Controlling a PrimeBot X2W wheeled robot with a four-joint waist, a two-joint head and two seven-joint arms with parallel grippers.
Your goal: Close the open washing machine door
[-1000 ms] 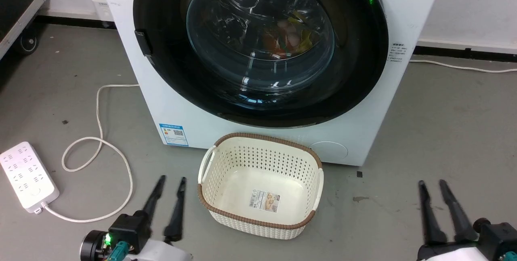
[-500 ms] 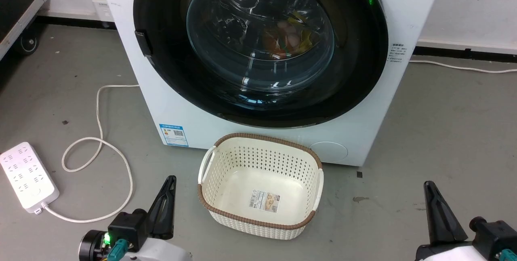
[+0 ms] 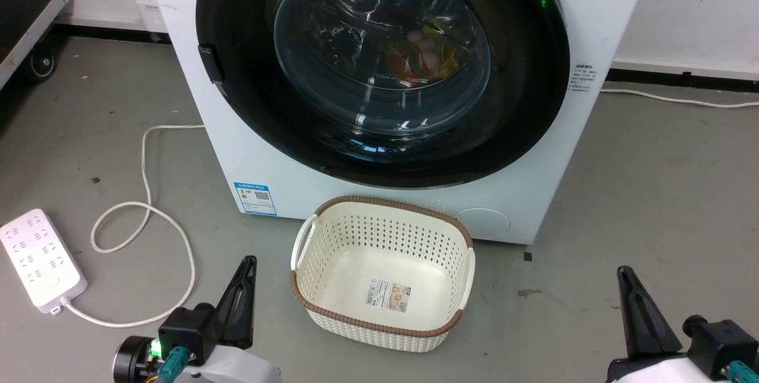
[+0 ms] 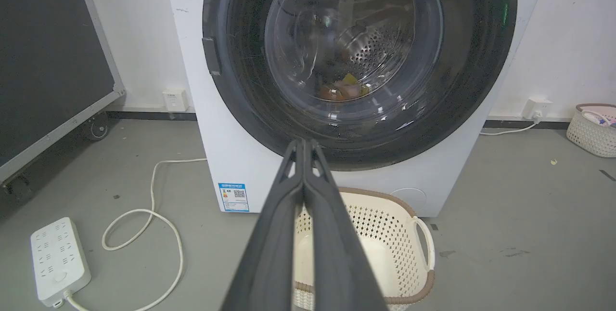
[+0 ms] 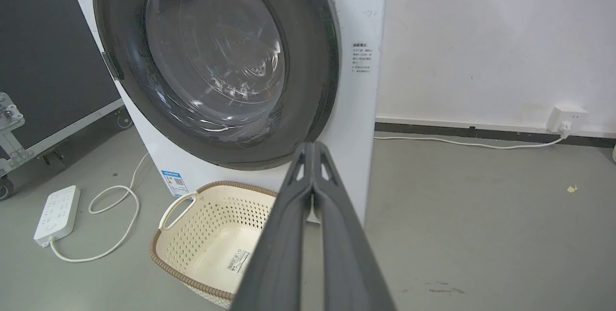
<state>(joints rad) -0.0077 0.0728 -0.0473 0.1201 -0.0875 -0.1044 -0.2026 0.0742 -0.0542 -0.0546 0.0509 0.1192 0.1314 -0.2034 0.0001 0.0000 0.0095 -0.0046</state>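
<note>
Door: the washing machine door (image 3: 379, 69) is lying flush against the washing machine (image 3: 267, 163).
Left gripper (image 3: 249, 260): fingers are pressing together, empty.
Right gripper (image 3: 622, 270): fingers are pressing together, empty.

Grey concrete floor (image 3: 652, 181), scuffed and spotted. A white washing machine (image 3: 261, 158) is stood on it by the wall, and a cream perforated laundry basket (image 3: 379, 335), brown-rimmed, is set just in front. A white power strip (image 3: 38, 258) is laid flat to the left, its cable (image 3: 145, 193) looped alongside. A black wheeled case (image 3: 24, 9) is parked far left.
</note>
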